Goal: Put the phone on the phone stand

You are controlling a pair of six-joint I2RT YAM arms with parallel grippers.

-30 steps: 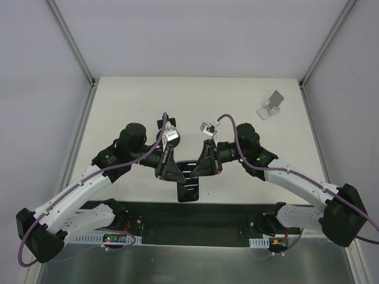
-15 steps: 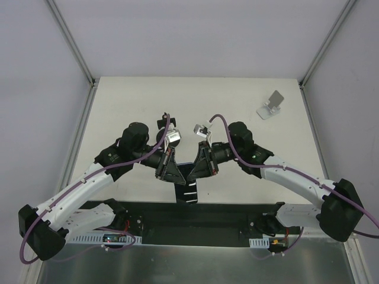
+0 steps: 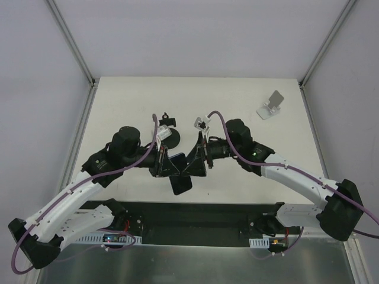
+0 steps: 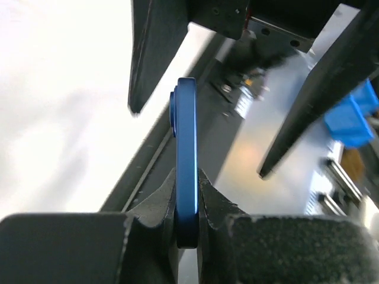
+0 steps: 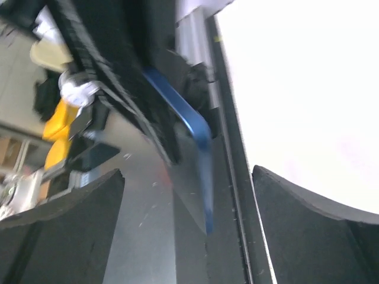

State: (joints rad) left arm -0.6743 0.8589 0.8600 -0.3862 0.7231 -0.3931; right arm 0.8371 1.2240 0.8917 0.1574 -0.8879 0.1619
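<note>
The phone [image 3: 182, 184] is a small black slab with a dark blue rim, held in the air above the table's near edge. My left gripper [image 3: 170, 167] is shut on it. In the left wrist view the blue rim of the phone [image 4: 187, 142] stands edge-on, pinched between the pads of the left gripper [image 4: 187, 204]. My right gripper [image 3: 197, 164] is open just to its right. In the right wrist view the phone [image 5: 199, 139] hangs free between the spread fingers of the right gripper [image 5: 188, 198]. The black phone stand [image 3: 168, 131] stands upright on the table behind both grippers.
A small silver folded-metal stand [image 3: 270, 105] sits at the table's back right. The dark strip of the arm bases [image 3: 195, 214] runs along the near edge under the phone. Walls close in the table on the left, right and back.
My right gripper has opened and let go of the phone. The left gripper has tightened on it. Both grippers and the phone have shifted left and slightly toward the stand.
</note>
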